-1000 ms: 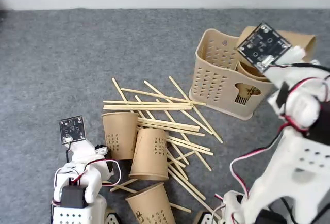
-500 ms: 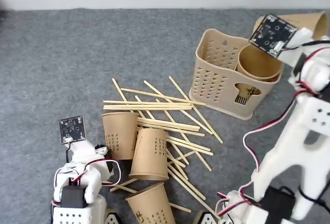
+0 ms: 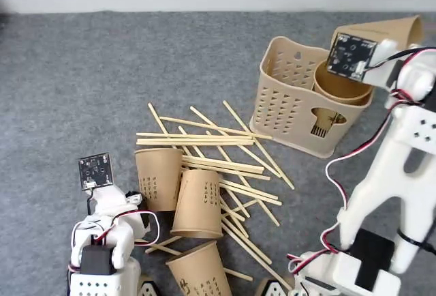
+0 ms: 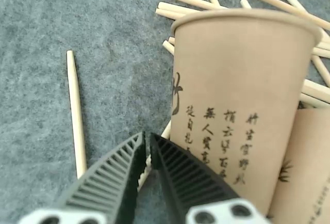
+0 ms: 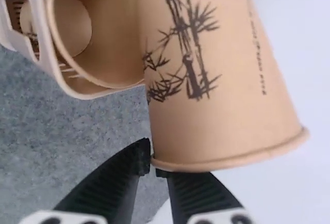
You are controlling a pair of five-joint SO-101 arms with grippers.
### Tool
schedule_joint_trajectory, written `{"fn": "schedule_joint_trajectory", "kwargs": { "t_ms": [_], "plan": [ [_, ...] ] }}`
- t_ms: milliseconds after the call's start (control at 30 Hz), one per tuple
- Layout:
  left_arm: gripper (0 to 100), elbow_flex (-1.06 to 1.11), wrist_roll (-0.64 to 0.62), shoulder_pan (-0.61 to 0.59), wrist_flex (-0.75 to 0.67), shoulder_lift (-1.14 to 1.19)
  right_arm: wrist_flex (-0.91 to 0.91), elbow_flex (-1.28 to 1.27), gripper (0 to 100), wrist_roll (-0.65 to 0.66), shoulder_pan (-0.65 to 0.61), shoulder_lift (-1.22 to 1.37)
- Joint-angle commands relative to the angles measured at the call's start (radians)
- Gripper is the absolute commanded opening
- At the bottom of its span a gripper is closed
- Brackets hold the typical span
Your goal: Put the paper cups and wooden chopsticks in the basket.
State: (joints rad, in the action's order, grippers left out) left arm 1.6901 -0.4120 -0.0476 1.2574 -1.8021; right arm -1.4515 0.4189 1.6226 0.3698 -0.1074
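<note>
Three tapered paper cups lie among wooden chopsticks.

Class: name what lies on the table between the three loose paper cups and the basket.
In the high view, scattered wooden chopsticks cross that stretch between the paper cups and the basket, lying on the grey mat.

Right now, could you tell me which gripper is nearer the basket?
Right. The right gripper holds a paper cup just beside the basket; the left gripper sits far off by the cups lying on the table.
</note>
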Motion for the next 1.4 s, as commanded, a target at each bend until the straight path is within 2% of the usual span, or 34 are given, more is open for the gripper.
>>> {"fn": "schedule_joint_trajectory", "kwargs": {
  "t_ms": [0,533,700,867,1100,1300,1367],
  "plan": [
    [1,-0.008,0.005,0.002,0.003,-0.012,0.021,0.046,0.9,0.087,-0.024,-0.012],
    [1,-0.008,0.005,0.002,0.003,-0.012,-0.036,0.041,0.9,0.252,-0.005,-0.165],
    [1,-0.008,0.005,0.002,0.003,-0.012,-0.033,0.041,1.3,0.252,-0.005,-0.173],
    [1,-0.008,0.005,0.002,0.003,-0.012,-0.030,0.041,9.3,0.252,-0.005,-0.170],
    [1,-0.008,0.005,0.002,0.003,-0.012,0.053,0.040,9.1,0.250,0.010,-0.170],
    [1,-0.008,0.005,0.002,0.003,-0.012,0.054,0.041,9.1,0.245,0.002,-0.180],
    [1,-0.008,0.005,0.002,0.003,-0.012,0.058,0.048,9.1,0.195,-0.019,-0.183]
  ]
}}
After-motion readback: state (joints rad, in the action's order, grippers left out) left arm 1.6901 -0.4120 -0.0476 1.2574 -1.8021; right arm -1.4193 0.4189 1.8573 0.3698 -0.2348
